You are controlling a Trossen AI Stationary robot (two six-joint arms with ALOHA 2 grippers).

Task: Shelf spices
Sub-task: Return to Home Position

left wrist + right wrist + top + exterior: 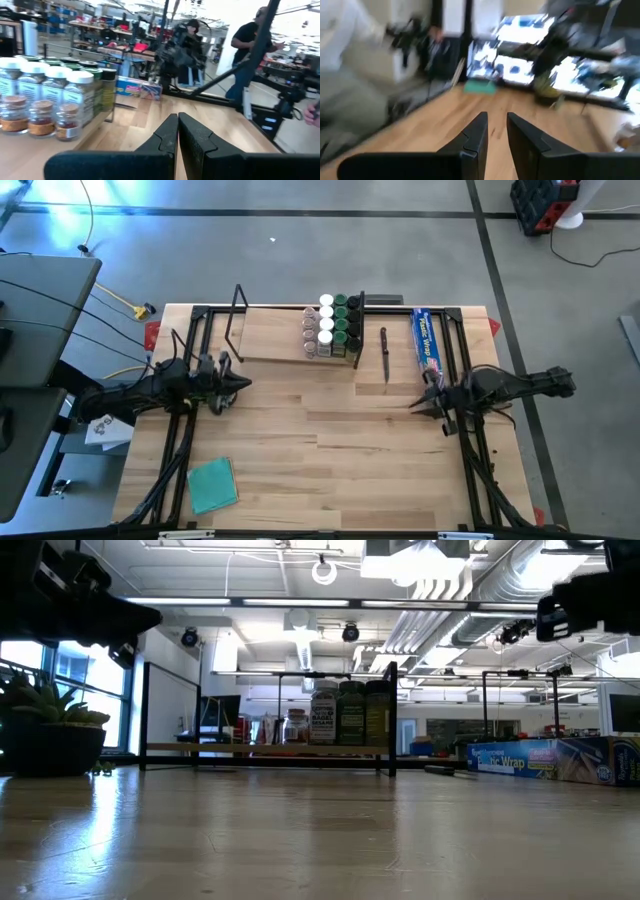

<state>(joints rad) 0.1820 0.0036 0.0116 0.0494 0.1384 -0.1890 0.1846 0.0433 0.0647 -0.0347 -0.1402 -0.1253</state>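
Observation:
The spices point(333, 327) are several small jars with white, green, dark and brown lids. They stand upright in rows on the right end of the shelf point(275, 335), a light-wood board with black wire end frames at the table's far edge. The jars also show in the low view point(350, 712) and in the left wrist view point(50, 95). My left gripper point(245, 383) hovers level at the table's left, near the shelf's left end, shut point(178, 120) and holding nothing. My right gripper point(412, 406) hovers level at the table's right, its fingers point(497, 120) a little apart with nothing between them.
A long blue wrap box point(427, 340) lies at the far right. A dark slim tool point(384, 352) lies between it and the shelf. A teal flat thing point(212, 484) lies near the front left. A potted plant point(45, 735) shows in the low view. A person point(247, 55) stands beyond the table.

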